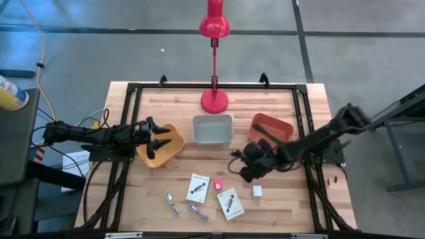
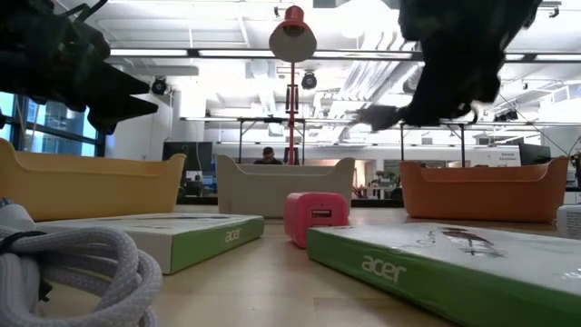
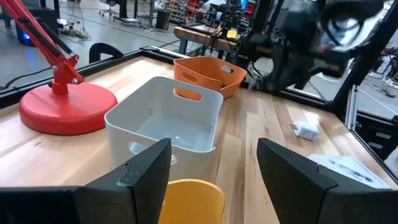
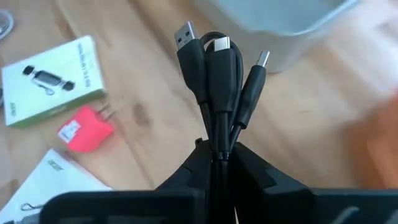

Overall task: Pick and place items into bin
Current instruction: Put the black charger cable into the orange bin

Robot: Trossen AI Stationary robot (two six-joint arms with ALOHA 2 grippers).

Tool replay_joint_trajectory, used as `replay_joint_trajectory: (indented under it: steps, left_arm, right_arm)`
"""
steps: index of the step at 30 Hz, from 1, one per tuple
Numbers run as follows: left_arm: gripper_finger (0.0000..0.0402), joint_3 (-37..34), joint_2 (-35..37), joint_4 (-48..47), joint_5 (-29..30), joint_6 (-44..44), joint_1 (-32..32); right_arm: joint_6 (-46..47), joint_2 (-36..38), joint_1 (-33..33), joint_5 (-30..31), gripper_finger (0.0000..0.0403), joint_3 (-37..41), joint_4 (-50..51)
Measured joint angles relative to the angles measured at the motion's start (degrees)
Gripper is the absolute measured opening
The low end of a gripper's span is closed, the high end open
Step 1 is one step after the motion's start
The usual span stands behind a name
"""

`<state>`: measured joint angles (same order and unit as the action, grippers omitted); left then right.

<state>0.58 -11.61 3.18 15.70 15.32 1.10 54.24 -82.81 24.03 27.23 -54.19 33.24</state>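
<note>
High view, right claw (image 1: 237,163) gripping black cables (image 4: 217,74)

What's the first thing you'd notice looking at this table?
The bright red lamp at the table's far edge stands out, with three bins in front of it: yellow, grey and orange. Next, the right pincer grips a bundle of black cables above the table, near a pink charger.
</note>
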Motion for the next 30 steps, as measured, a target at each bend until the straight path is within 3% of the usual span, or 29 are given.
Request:
replay_joint_trajectory:
  steps: [7, 14, 19, 23, 30]
  left_arm:
    - [0.0227, 0.0, 0.0, 0.0, 0.1, 1.0, 0.0]
    - [0.0227, 0.0, 0.0, 0.1, 0.4, 1.8, 0.0]
    - [0.0227, 0.0, 0.0, 0.1, 1.6, 3.1, 0.0]
    - [0.0227, 0.0, 0.0, 0.2, 2.1, 3.9, 0.0]
    - [0.0227, 0.0, 0.0, 0.2, 2.1, 7.7, 0.0]
  right_arm:
    - [7.0, 12.7, 0.0, 3.8, 0.0045, 0.0, 21.1]
    - [11.9, 19.3, -1.5, 4.4, 0.0029, 0.0, 38.8]
    - [10.9, 19.8, -4.8, 5.3, 0.005, 0.0, 41.6]
    - [8.9, 18.9, -7.9, 6.8, 0.0043, 0.3, 41.2]
    - [10.1, 18.6, -12.7, 4.4, 0.0037, 8.0, 37.1]
